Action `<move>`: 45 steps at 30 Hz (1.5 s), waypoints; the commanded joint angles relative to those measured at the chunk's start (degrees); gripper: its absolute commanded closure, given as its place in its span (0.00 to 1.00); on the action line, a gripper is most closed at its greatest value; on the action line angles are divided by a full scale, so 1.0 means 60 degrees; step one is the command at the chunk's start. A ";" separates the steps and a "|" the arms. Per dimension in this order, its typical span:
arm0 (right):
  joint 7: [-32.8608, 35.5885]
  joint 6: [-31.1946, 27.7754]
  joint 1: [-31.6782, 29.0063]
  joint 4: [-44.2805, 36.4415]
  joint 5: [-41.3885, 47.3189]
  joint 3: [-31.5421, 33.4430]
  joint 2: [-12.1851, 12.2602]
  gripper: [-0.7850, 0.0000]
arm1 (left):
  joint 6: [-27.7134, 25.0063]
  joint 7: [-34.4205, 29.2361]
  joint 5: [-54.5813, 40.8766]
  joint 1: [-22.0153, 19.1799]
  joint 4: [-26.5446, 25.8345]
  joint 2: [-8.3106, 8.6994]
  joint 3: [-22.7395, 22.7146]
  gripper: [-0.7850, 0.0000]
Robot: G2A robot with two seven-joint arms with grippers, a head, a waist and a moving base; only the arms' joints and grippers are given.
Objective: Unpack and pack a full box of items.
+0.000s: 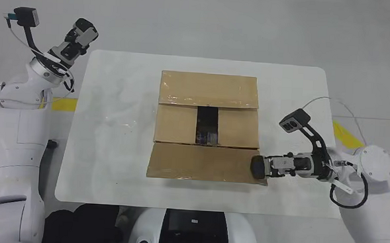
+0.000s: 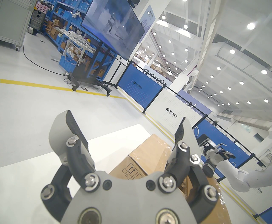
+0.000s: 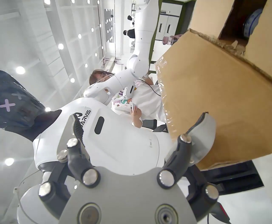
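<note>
Box [image 1: 208, 89] centre frame, near flap [image 1: 203, 163] folded out along its lower edge. Right gripper [image 1: 256, 168] spread open at that flap's lower-right corner, so it's nearer. Left gripper [image 1: 81, 32] (also open, empty) sits upper left, well apart.

A white table [image 1: 114, 137] with round corners, on a pale grey floor [image 1: 358, 37]. Next to the table, a yellow line [image 1: 64, 104] painted on the floor. Far off in the room, a big dark screen [image 2: 114, 27] on a black stand with wheels [image 2: 93, 82]. Behind it, blue shelves [image 2: 61, 23] full of brown boxes. A black cable [image 2: 36, 63] lying across the floor. A blue panel [image 2: 140, 89] and a white panel [image 2: 167, 112] side by side. Up high, lots of round bright lights [image 2: 250, 26].
</note>
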 commanded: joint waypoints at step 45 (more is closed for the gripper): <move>-0.1197 0.0757 0.0383 0.0342 -0.2182 -0.0959 0.0286 0.00 | 0.0000 0.0000 0.0000 -0.0001 0.0000 0.0000 0.0000 0.00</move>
